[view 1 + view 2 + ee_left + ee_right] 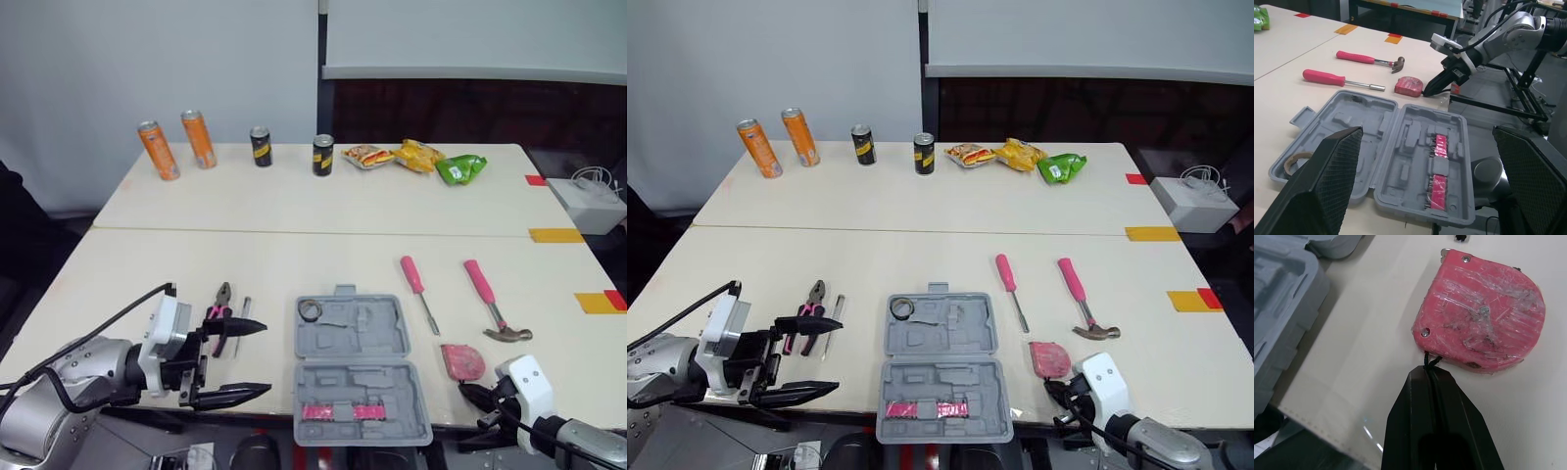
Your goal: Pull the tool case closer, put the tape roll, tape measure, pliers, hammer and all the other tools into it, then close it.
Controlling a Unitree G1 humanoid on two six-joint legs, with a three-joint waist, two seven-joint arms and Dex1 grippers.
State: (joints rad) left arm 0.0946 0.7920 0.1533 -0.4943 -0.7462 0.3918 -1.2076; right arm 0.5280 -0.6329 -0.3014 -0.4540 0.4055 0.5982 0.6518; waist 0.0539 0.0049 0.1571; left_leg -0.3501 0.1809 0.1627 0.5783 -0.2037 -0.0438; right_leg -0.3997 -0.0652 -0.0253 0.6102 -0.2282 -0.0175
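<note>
Right arm, pre-transfer check.

- Tape measure point(1481, 318): flat on the table near the front edge, just beside the tool case point(338, 387), at the case's 3 o'clock in the head view.
- Right gripper point(1432, 374): jaws together. The tips meet the small black cord point(1428, 361) that hangs off the tape measure's near edge. The cord looks pinched between them, but the pink body itself is not held.
- Key relation: the tape measure sits at 12 o'clock from the tips. The open case lies at 9 o'clock from it, but I judge the next move to be opening the jaws.
- Pose: right forearm low at the table's front edge, fingers pointing mostly left, sloping steeply down to the tabletop.
- Left gripper point(265, 358): jaws wide apart, holding nothing, hovering at the case's 9 o'clock with the pliers point(220, 308) at 11 o'clock of it.
- Risk: a hold on the cord alone lets the body swing.
- Tape roll point(311, 310): already in the case's far half.
</note>
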